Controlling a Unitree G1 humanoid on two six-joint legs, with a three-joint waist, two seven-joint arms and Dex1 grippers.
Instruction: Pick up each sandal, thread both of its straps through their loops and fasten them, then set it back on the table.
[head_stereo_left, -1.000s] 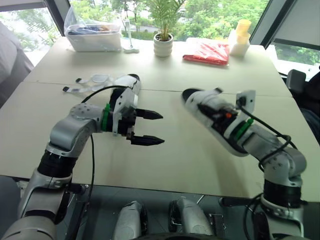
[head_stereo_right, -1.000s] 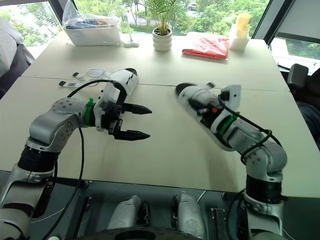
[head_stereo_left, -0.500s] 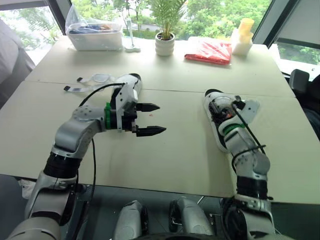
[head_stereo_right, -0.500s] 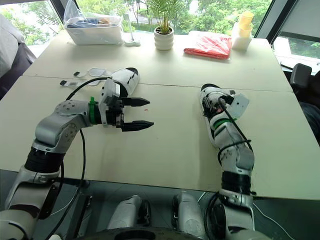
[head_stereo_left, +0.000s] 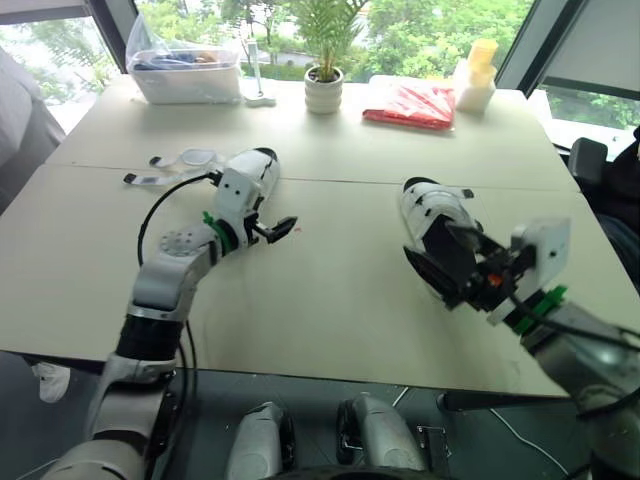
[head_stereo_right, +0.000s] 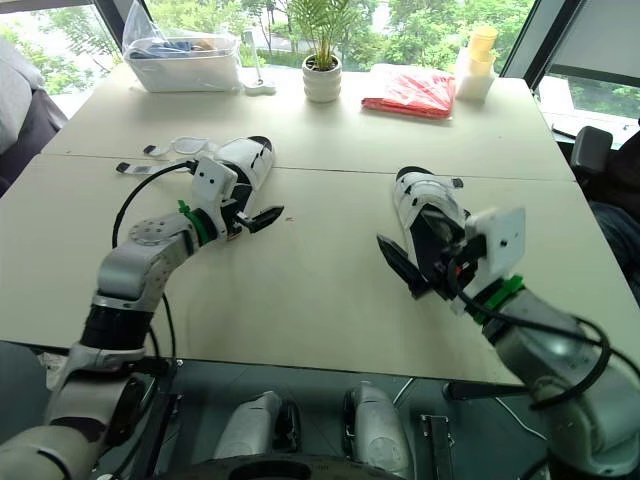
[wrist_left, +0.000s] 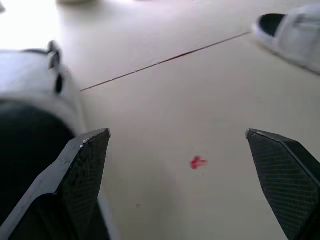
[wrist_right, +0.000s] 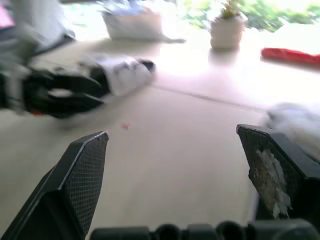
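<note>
The table (head_stereo_left: 330, 310) carries both white sandals: the left sandal (head_stereo_left: 252, 178) by the seam, the right sandal (head_stereo_left: 425, 200) well apart from it. The right gripper (head_stereo_left: 428, 241) hangs by the right sandal's near end, fingers spread wide, empty. The left gripper (wrist_left: 176, 135), also wide open and empty, sits just beside the left sandal.

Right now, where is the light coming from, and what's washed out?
Left eye view: daylight enters through the windows behind the table. Right wrist view: glare whitens the table around the plant pot. Left wrist view: its far end bleaches white.
</note>
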